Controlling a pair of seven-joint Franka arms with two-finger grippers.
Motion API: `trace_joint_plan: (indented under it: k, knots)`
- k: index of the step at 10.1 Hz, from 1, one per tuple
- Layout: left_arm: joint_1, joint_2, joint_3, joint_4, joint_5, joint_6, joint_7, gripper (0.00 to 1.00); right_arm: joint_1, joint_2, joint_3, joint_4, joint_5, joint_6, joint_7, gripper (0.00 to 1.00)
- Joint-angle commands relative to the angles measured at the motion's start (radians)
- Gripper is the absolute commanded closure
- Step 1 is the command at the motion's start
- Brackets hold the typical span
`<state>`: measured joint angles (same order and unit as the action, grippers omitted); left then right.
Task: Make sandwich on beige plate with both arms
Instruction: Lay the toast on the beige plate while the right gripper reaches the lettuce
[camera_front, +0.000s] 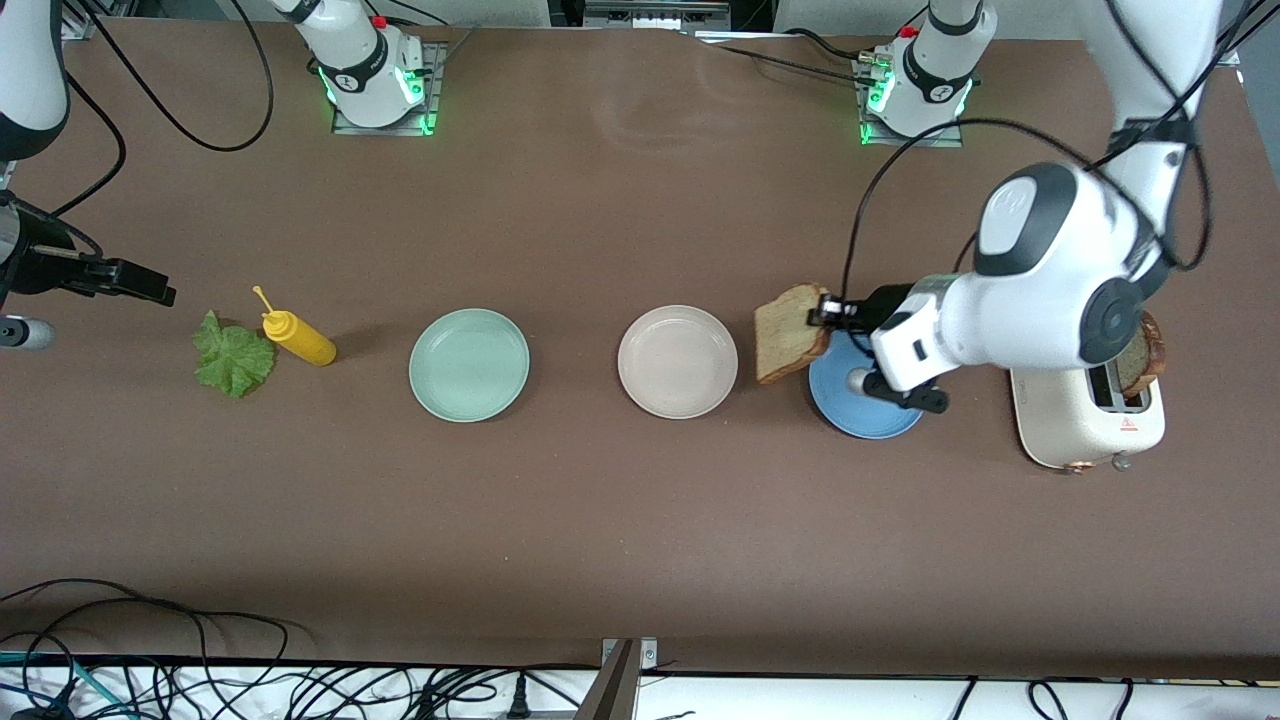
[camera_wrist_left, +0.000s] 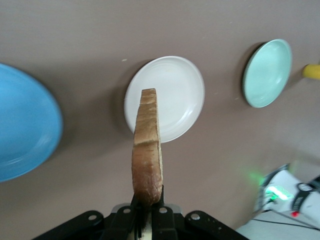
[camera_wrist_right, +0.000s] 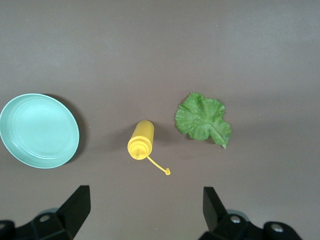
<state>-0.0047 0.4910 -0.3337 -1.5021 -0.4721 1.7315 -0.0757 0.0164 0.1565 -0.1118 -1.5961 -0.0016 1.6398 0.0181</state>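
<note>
Gripping a bread slice (camera_front: 790, 332) edgewise, the left tool (camera_front: 826, 310) hangs beside the beige plate (camera_front: 640, 385).

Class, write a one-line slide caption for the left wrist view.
Left gripper holds a bread slice on edge above the table, with the beige plate just ahead.

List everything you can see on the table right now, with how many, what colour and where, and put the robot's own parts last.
bread slices: two, tan with brown crust; one held in the air between the beige and blue plates, one standing in the toaster
lettuce leaf: one, green, right arm's end, beside the bottle
squeeze bottle: one, yellow, standing upright
mint plate: one, pale green
beige plate: one, mid-table
blue plate: one, under the left arm's wrist
toaster: one, cream, left arm's end
left gripper: black, shut on a bread slice
right gripper: black, open, above bottle and lettuce
</note>
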Motion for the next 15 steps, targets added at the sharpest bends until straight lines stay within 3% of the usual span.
trace_joint_plan:
  k: [1,3,5,9,11,13,15]
  knots:
    - [-0.050,0.134,0.002,0.030,-0.164,0.055,0.069,1.00,-0.010,-0.018,0.001,-0.013,0.014,0.005,-0.007,0.00]
    - [-0.105,0.190,0.004,0.022,-0.276,0.124,0.135,1.00,-0.047,-0.008,-0.002,-0.013,0.012,0.008,-0.020,0.00]
    - [-0.115,0.227,0.004,0.011,-0.286,0.152,0.180,1.00,-0.076,0.058,-0.015,0.065,0.002,0.006,-0.027,0.00]
    - [-0.104,0.308,0.005,0.000,-0.359,0.215,0.380,1.00,-0.115,0.158,-0.016,0.044,0.000,0.011,-0.027,0.00]
    - [-0.098,0.331,0.007,-0.001,-0.408,0.217,0.447,0.00,-0.119,0.195,-0.016,0.004,0.000,0.072,-0.027,0.00]
    - [-0.098,0.333,0.009,-0.004,-0.410,0.217,0.465,0.00,-0.133,0.201,-0.020,-0.115,-0.001,0.217,-0.035,0.00]
    - [-0.094,0.322,0.013,-0.004,-0.393,0.215,0.462,0.00,-0.147,0.210,-0.023,-0.189,-0.001,0.277,-0.058,0.00]
